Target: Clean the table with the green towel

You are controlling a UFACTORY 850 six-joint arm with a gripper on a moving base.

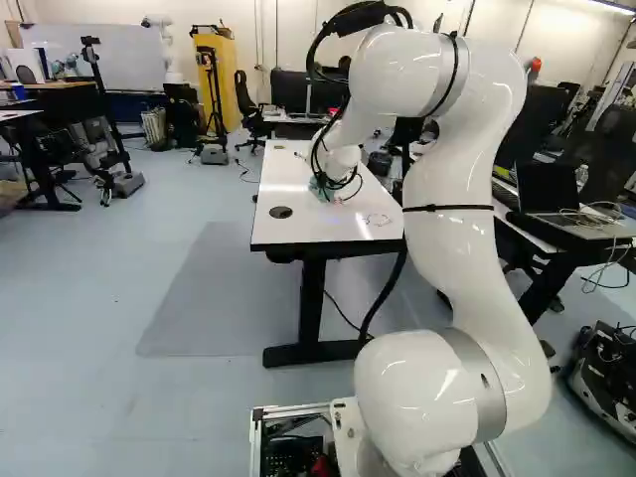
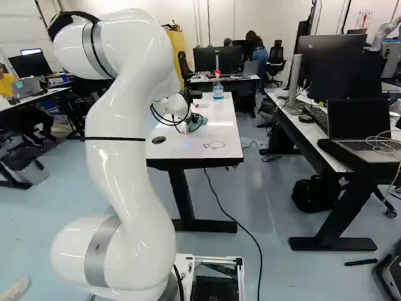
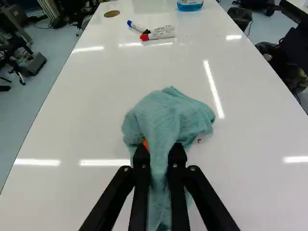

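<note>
Wrist view is showing the green towel (image 3: 168, 115) lying bunched on the white table (image 3: 250, 130), my gripper (image 3: 160, 153) pinching it. I'm fearing light pressure could be skipping the red mark (image 3: 199, 140) at its right, or loose folds slipping free.

Grn towel (image 3: 166, 113) bunched w/ folds, prob. touching glossy white tbl (image 3: 86, 125).

Left, right base views: from behind arm (image 1: 462, 149), either side, facing ahead, slightly down; both share white table (image 2: 188, 150), farther off. Wrist view: close above tabletop, looking forward and down.
</note>
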